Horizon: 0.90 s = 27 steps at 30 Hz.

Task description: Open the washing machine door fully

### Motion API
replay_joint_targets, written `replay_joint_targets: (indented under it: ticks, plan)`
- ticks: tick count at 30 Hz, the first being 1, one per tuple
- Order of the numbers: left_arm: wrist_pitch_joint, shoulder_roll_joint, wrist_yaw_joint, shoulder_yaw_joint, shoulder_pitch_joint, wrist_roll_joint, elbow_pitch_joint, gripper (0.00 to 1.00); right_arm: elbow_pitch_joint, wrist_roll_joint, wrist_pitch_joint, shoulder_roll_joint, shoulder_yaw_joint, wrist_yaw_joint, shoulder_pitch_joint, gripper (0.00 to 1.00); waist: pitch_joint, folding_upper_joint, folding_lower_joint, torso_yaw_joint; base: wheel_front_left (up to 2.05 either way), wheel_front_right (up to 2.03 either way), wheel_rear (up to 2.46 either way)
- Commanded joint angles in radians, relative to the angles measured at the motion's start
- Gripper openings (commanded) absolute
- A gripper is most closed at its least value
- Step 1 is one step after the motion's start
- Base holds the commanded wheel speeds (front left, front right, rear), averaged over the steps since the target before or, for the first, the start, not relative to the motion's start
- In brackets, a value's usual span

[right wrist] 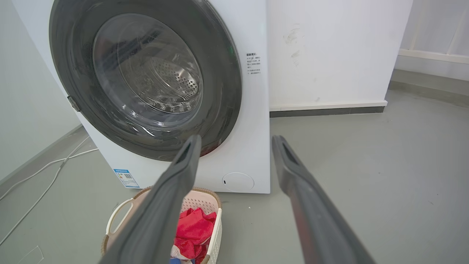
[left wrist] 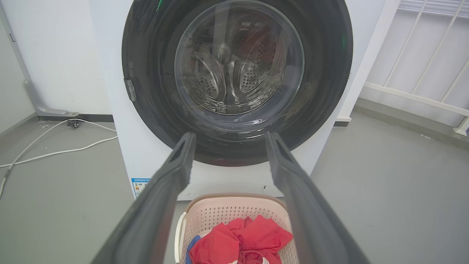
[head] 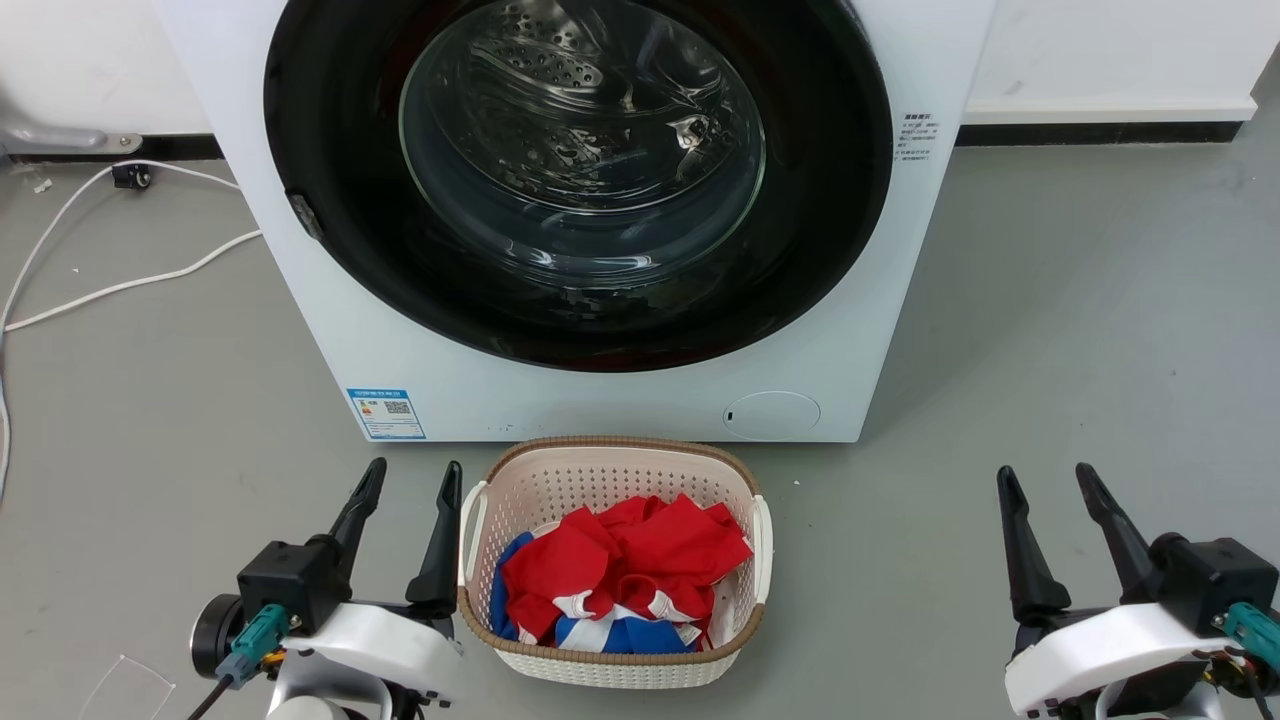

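Note:
The washing machine door (head: 830,150) is a big round glossy black ring with a bulging glass window, lying flat against the white machine front (head: 420,360). It also faces me in the left wrist view (left wrist: 322,66) and the right wrist view (right wrist: 220,73). A small metal piece sits on its left rim (head: 305,215). My left gripper (head: 415,478) stands open low at the left, well short of the machine. My right gripper (head: 1045,478) stands open low at the right. Neither holds anything.
A cream laundry basket (head: 610,455) with red, blue and white cloth sits on the floor right before the machine, between my grippers. A small round white flap (head: 771,414) is at the machine's lower right. White cables (head: 120,285) trail over the grey floor at the left.

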State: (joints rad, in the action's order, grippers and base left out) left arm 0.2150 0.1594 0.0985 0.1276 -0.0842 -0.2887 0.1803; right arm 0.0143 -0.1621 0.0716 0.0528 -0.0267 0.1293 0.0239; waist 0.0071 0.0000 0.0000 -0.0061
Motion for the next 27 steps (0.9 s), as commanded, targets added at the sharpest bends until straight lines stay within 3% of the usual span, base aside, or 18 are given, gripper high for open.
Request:
replay_joint_targets:
  ticks: [1,27]
  plan:
    - [0.007,0.000,0.004,-0.001,-0.010,0.014,-0.003,1.00,-0.007,0.010,0.008,-0.002,-0.003,0.002,0.002,1.00,0.000,0.0000,0.0000,0.000,0.00,0.00,0.00]
    - [0.052,-0.026,0.031,-0.028,-0.022,0.064,0.065,1.00,0.020,0.085,0.053,-0.004,0.000,0.001,-0.004,1.00,0.014,0.0000,0.0000,0.003,0.00,0.00,0.00]
